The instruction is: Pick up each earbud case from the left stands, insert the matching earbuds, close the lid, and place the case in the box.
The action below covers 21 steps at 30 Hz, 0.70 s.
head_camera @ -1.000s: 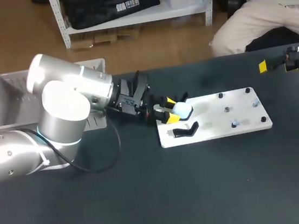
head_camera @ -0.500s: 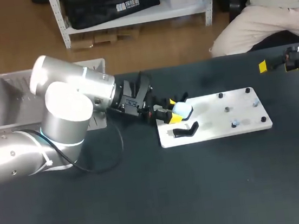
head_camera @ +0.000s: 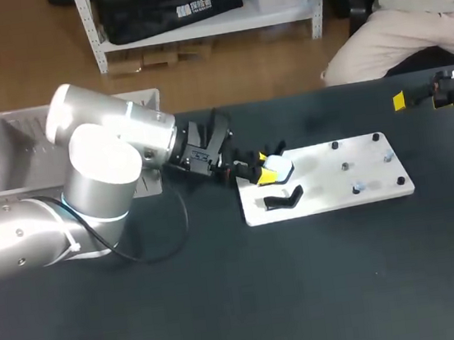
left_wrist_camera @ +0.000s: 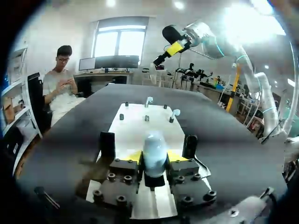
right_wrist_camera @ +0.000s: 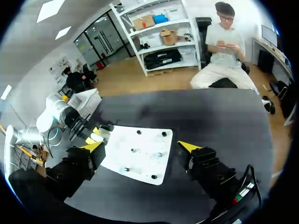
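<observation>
Black table (head_camera: 227, 303), case (left_wrist_camera: 155, 148) between left jaws

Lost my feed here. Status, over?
Left claw shut on case, at the board. Right claw open, well clear. Nothing blocking.

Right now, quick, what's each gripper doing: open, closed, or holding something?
Left gripper: closed on the earbud case.
Right gripper: open, holding nothing.
</observation>
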Each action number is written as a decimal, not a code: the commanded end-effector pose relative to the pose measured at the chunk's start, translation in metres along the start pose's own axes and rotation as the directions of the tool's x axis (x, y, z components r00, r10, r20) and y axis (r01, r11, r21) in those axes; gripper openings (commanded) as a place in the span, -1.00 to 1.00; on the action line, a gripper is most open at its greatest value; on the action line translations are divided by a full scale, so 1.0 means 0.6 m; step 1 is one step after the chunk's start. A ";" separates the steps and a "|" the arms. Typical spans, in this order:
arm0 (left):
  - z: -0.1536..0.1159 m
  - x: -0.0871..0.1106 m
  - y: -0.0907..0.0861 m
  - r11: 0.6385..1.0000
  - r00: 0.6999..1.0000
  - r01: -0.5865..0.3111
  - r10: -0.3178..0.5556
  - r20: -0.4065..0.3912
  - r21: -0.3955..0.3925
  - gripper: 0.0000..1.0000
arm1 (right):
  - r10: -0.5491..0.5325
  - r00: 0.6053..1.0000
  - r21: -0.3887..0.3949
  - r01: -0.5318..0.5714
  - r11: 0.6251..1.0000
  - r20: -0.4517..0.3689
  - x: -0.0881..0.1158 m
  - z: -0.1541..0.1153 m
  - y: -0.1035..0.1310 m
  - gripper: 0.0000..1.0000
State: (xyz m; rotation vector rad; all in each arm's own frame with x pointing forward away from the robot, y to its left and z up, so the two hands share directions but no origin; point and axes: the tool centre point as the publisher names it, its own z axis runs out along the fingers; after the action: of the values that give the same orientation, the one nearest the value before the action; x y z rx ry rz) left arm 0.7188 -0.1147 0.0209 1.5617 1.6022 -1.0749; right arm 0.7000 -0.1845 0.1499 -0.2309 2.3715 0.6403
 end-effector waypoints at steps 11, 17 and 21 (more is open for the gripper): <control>-0.016 -0.008 -0.008 0.997 0.998 -0.032 0.035 0.047 -0.067 -1.00 | -0.001 1.000 -0.001 0.001 1.000 -0.001 -0.001 0.000 -0.001 1.00; -0.050 -0.048 -0.028 0.990 0.985 -0.083 0.099 0.139 -0.114 -1.00 | -0.001 1.000 -0.001 0.001 1.000 -0.001 -0.001 0.000 -0.001 1.00; -0.071 -0.085 -0.052 0.985 0.965 -0.096 0.127 0.230 -0.141 -1.00 | -0.001 1.000 -0.001 0.001 1.000 -0.001 -0.001 0.000 -0.001 1.00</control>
State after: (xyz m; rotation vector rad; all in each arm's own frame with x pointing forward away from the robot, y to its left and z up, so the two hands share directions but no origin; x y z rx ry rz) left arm 0.7172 -0.1113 0.0778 1.4639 1.3942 -1.0852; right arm 0.7000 -0.1845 0.1499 -0.2309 2.3716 0.6403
